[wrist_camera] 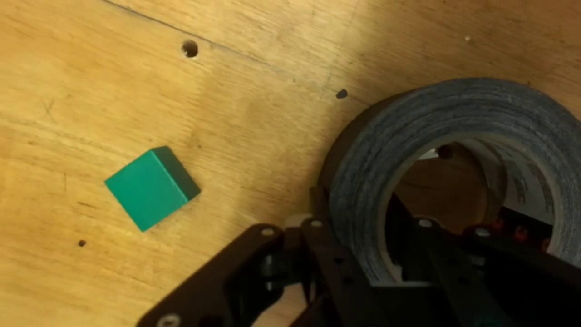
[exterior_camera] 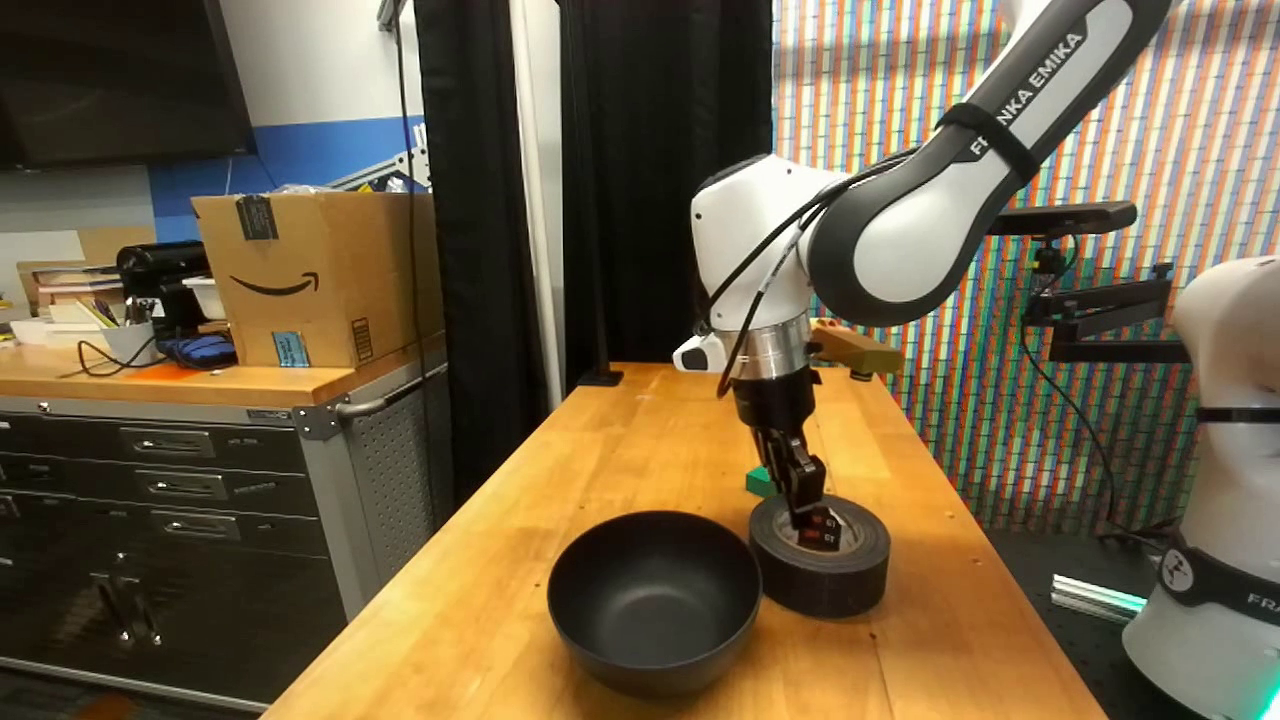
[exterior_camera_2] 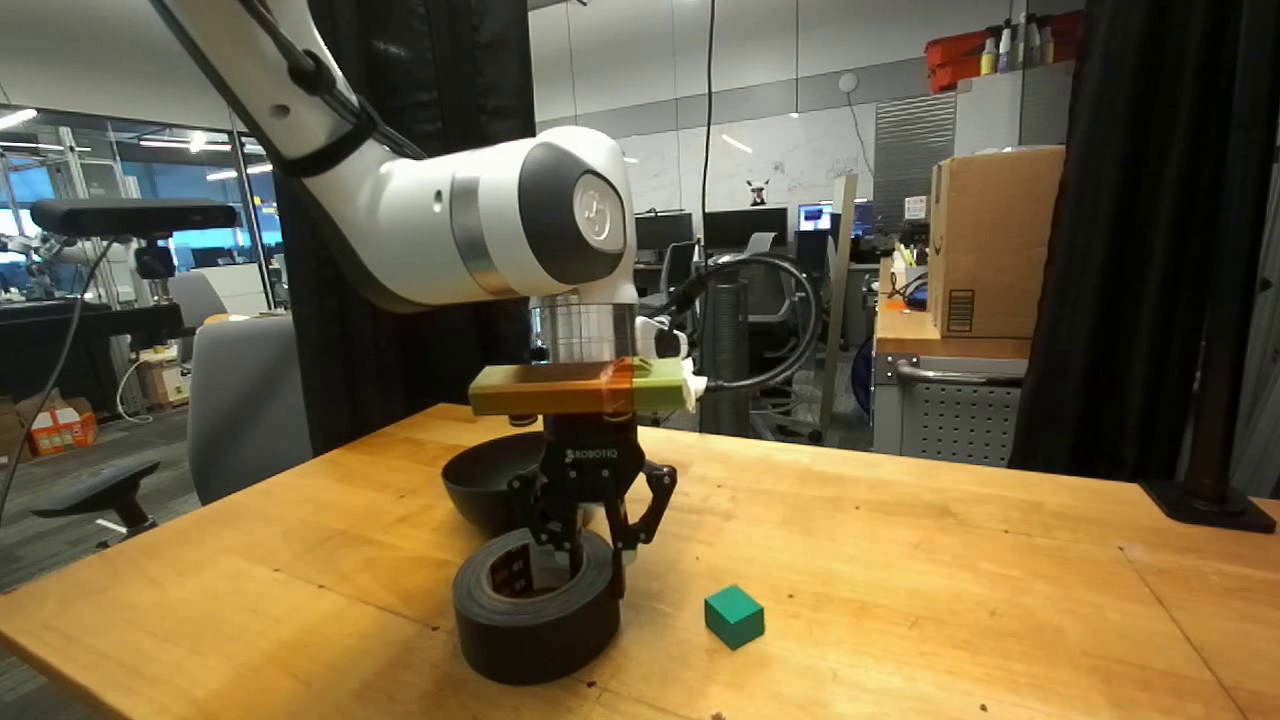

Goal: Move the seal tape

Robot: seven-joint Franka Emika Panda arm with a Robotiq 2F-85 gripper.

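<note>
The seal tape (exterior_camera: 822, 588) is a thick dark grey-black roll lying flat beside the black bowl. It also shows in an exterior view (exterior_camera_2: 538, 645) and in the wrist view (wrist_camera: 476, 105), with reddish marks inside its core. My gripper (exterior_camera_2: 598, 572) points down and straddles the roll's wall. One finger is inside the core and the other is against the outer side. In the wrist view the gripper (wrist_camera: 357, 218) looks shut on the wall. The inner fingertip is partly hidden in the core. No gap shows between roll and table.
The black bowl (exterior_camera: 650, 672) stands close to the roll; it also shows in an exterior view behind the gripper (exterior_camera_2: 485, 505). A small green block (exterior_camera_2: 735, 618) lies on the other side, also in the wrist view (wrist_camera: 147, 190). The wooden table (exterior_camera: 480, 600) has long side edges.
</note>
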